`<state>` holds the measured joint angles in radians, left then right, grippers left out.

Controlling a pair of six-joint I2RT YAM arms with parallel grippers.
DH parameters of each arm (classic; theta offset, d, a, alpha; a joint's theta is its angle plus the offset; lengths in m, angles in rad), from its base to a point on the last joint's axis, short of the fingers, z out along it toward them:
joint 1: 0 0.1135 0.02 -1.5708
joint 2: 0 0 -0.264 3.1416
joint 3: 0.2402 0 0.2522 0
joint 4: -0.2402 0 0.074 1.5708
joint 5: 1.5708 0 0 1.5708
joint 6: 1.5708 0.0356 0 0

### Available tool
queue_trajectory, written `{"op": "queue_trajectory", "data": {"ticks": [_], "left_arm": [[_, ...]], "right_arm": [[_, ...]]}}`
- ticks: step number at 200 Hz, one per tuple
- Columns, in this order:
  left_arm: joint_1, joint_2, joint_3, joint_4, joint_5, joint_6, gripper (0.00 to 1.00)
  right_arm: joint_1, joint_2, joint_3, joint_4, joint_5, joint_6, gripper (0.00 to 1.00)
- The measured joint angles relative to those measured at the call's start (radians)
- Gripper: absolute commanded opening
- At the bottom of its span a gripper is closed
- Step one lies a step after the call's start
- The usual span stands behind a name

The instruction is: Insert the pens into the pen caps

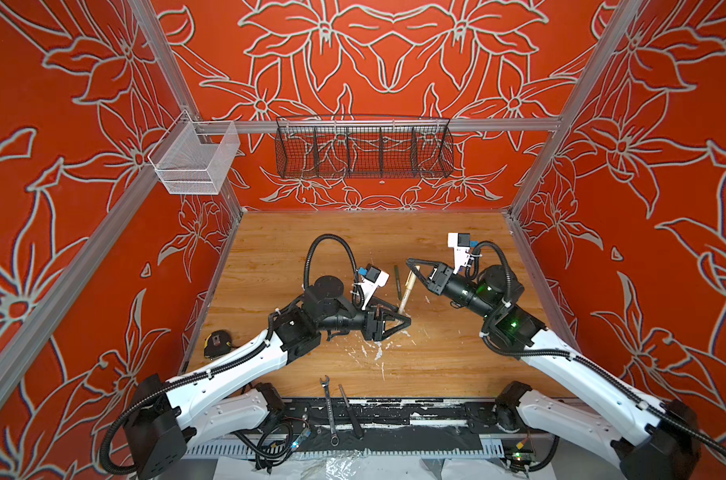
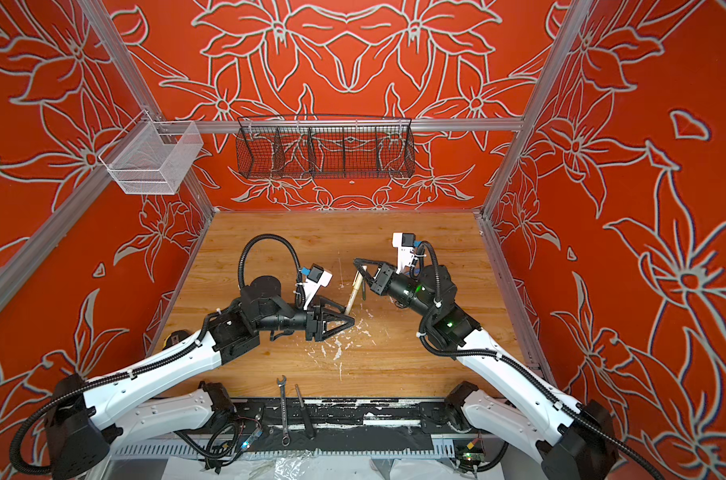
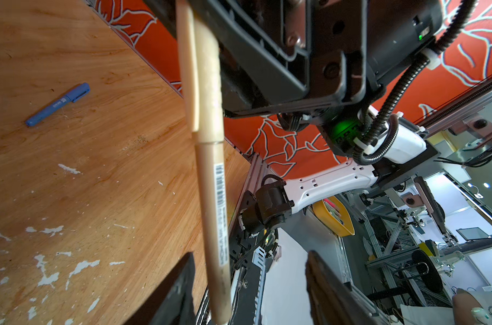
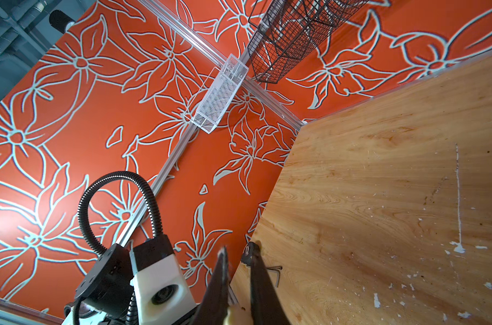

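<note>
Above the middle of the table [image 1: 353,249], a pen [image 1: 406,293] slants between the left gripper [image 1: 408,320] in front and the right gripper [image 1: 411,268] behind. A second pen [image 1: 397,276] lies just left of it. At the front edge a wrench [image 1: 329,411] lies left of a slim tool [image 1: 350,411]; a tape measure [image 1: 218,340] sits far left.

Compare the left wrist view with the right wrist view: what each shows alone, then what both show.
Left wrist only: a blue pen lying flat, and the open left pincer with the tan stick pen between its fingers. Right wrist only: a white mesh basket, a black wire basket, a small dark L-shaped key. Both: the worn wooden table, the orange flowered wall, the shut right pincer gripping that pen.
</note>
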<state>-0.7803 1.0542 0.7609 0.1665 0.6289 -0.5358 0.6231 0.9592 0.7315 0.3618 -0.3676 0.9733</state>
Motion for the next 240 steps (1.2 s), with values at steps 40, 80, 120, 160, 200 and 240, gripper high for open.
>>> {"op": "queue_trajectory", "data": {"ticks": [40,80,120,160,200,240], "left_arm": [[0.0,0.005,0.002,-0.006,-0.005,0.01,0.5],[-0.001,0.013,0.011,-0.017,-0.011,0.02,0.29],[-0.001,0.035,0.039,-0.036,-0.03,0.017,0.14],[-0.006,0.047,0.074,-0.064,-0.051,0.018,0.0],[-0.019,0.061,0.14,-0.152,-0.098,0.028,0.0],[-0.023,0.109,0.229,-0.225,-0.111,0.068,0.0]], "right_arm": [[0.0,0.01,0.0,0.018,0.0,0.001,0.0],[0.0,0.004,0.0,0.019,0.002,0.0,0.0],[0.0,-0.032,0.0,0.01,0.008,-0.012,0.0],[0.0,-0.067,0.0,-0.017,0.021,-0.026,0.0],[-0.006,-0.084,0.0,-0.029,0.037,-0.03,0.0],[-0.01,-0.128,-0.018,-0.034,0.102,-0.039,0.0]]}}
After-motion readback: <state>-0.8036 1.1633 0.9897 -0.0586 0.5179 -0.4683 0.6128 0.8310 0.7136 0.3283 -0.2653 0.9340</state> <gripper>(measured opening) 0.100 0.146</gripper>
